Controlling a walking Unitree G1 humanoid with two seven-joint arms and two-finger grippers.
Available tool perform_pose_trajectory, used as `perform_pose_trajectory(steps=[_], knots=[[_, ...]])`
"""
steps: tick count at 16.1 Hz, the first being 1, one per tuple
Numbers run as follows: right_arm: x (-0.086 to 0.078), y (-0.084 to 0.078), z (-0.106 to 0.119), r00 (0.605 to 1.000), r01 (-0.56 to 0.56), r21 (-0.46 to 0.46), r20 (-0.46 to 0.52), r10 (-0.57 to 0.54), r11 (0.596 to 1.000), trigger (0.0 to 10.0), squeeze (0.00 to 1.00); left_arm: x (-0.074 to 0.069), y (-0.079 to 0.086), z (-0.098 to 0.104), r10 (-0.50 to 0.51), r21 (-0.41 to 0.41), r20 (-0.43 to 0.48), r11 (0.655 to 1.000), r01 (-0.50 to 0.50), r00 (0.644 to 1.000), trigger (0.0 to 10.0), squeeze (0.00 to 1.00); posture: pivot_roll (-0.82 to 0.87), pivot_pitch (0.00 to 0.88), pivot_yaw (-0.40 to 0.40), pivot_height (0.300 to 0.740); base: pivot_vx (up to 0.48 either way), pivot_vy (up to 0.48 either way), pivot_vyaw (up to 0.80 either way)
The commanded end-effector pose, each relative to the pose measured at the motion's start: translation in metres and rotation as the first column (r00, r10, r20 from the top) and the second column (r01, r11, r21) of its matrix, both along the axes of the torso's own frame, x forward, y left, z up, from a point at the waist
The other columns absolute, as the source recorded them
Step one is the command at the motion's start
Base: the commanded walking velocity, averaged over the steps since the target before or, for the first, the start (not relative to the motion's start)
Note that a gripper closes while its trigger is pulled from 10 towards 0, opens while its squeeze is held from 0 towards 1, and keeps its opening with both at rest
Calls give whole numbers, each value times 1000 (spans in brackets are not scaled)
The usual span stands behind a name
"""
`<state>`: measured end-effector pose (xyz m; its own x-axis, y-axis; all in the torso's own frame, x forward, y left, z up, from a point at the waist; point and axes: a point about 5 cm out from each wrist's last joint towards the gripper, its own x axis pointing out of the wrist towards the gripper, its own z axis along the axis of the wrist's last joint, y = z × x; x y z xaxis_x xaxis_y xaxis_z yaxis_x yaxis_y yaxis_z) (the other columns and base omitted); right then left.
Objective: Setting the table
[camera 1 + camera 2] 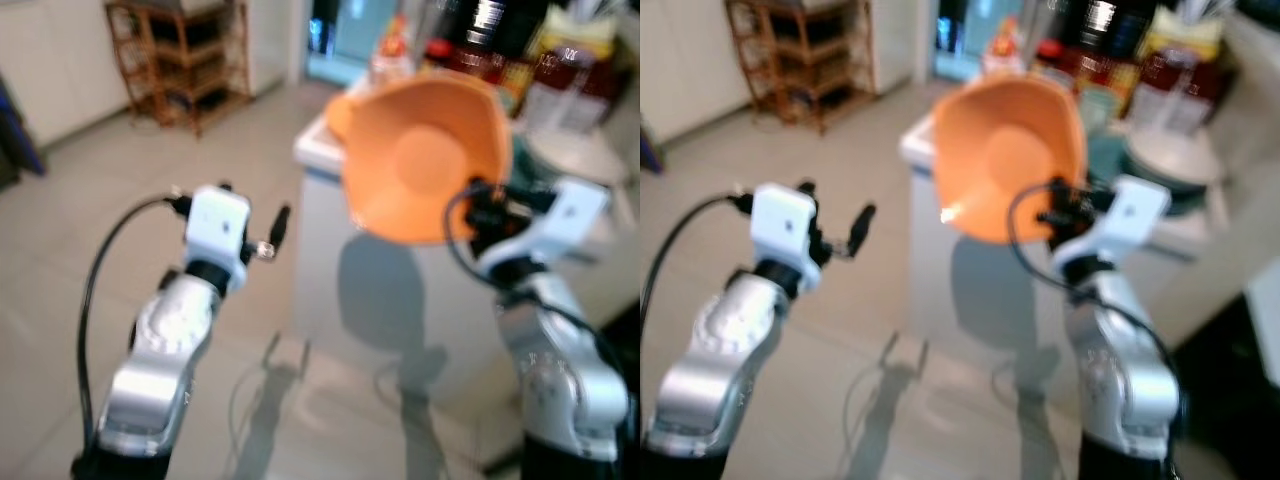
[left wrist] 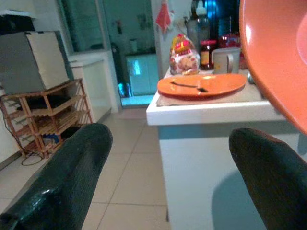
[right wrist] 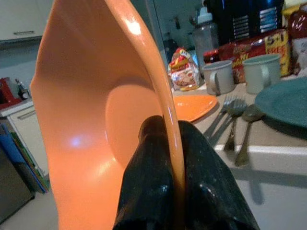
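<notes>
Held dish: wide glossy orange plastic bowl, deep in the middle with a flat round centre.
Pose: tipped up on edge, hollow side facing the head camera, upper centre of the left eye frame.
Grip: lower rim pinched between the two black fingers of the right claw, clear of the counter.
Second dish: flat orange plastic plate with a dark mark across it, lying level on the white counter, centre right of the left wrist frame.
Cutlery: grey metal forks and a spoon side by side on the counter, right of the right wrist frame.
</notes>
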<state>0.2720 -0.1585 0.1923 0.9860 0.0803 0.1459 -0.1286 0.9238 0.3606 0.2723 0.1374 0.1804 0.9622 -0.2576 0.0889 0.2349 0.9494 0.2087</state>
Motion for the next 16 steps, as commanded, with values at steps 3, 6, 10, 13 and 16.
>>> perform_pose_trajectory(steps=[3, 6, 10, 13, 16], knots=[[-4, -4, 4, 999, 33, -11, 22, -33, 999, 10000, 0, -3, -13, -3, -48, -9, -9, 999, 48, 999, 10000, 0, 24, 0, -61, 740, 0, -480, 0], [-6, -5, 0, 998, 59, -24, 7, -58, 998, 10000, 0, -2, -13, -7, -64, -2, -27, 998, 64, 998, 10000, 0, 5, 0, -36, 740, 0, -480, 0], [-11, -10, 5, 996, 89, -13, 15, -88, 996, 10000, 0, 2, -12, -3, -73, 10, -17, 997, 74, 997, 10000, 0, -22, 0, -14, 740, 0, -480, 0], [-11, -10, 10, 996, 83, -14, 27, -82, 996, 10000, 0, 2, -16, 2, -99, 14, 0, 995, 99, 995, 10000, 0, -22, 0, -18, 740, 0, -480, 0], [-9, -10, 12, 996, 82, -4, 28, -82, 997, 10000, 0, 4, -14, 7, -84, 14, 15, 996, 84, 996, 10000, 0, -20, 0, -22, 740, 0, -480, 0]])
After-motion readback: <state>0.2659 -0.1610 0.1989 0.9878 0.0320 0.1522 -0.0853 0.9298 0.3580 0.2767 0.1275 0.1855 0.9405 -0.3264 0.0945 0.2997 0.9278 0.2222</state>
